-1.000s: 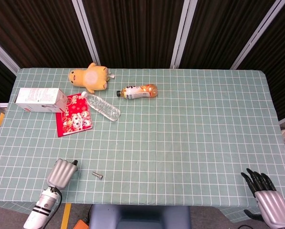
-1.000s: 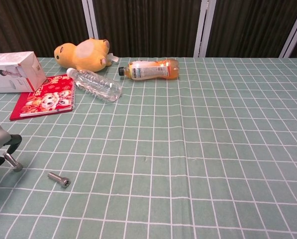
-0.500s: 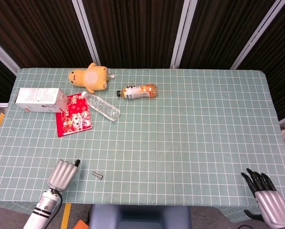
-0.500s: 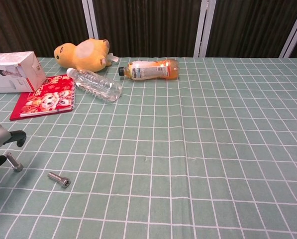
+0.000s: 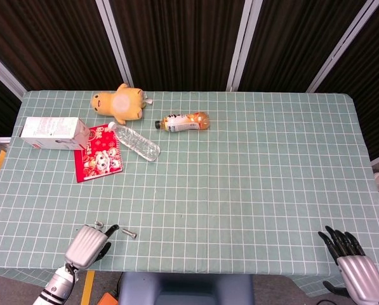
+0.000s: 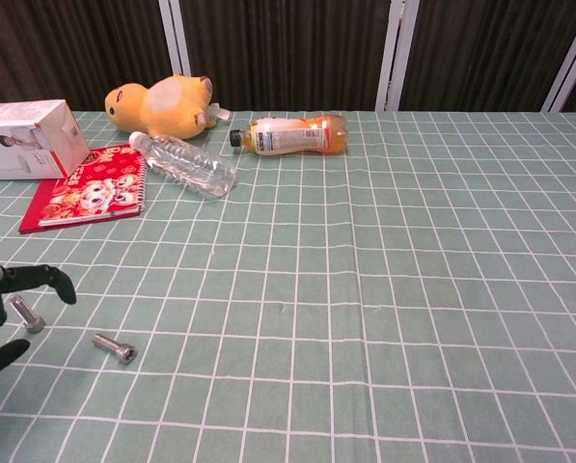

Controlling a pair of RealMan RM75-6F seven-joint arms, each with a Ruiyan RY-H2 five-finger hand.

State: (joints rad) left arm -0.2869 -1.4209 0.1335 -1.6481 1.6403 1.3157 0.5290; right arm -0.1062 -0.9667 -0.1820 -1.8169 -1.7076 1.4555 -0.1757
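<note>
My left hand [image 5: 87, 246] hovers at the table's near left edge, its fingers [image 6: 46, 277] spread apart and holding nothing. A small metal bolt [image 6: 25, 314] lies on the cloth between its upper finger and its thumb, not gripped; it shows just ahead of the hand as the bolt [image 5: 98, 223] in the head view. A second bolt [image 5: 129, 233] lies a little to the right, also seen in the chest view [image 6: 114, 347]. My right hand [image 5: 357, 270] hangs beyond the near right corner, fingers apart and empty.
At the far left are a white box [image 5: 53, 132], a red notebook [image 5: 97, 152], a clear water bottle [image 5: 135, 142] lying down, a yellow plush toy [image 5: 119, 103] and an orange drink bottle [image 5: 184, 121] on its side. A green checked cloth [image 5: 252, 178] covers the table.
My left hand has drawn back toward the near edge and spread its fingers, uncovering the bolt beside it. Both bolts and my right hand have stayed where they were.
</note>
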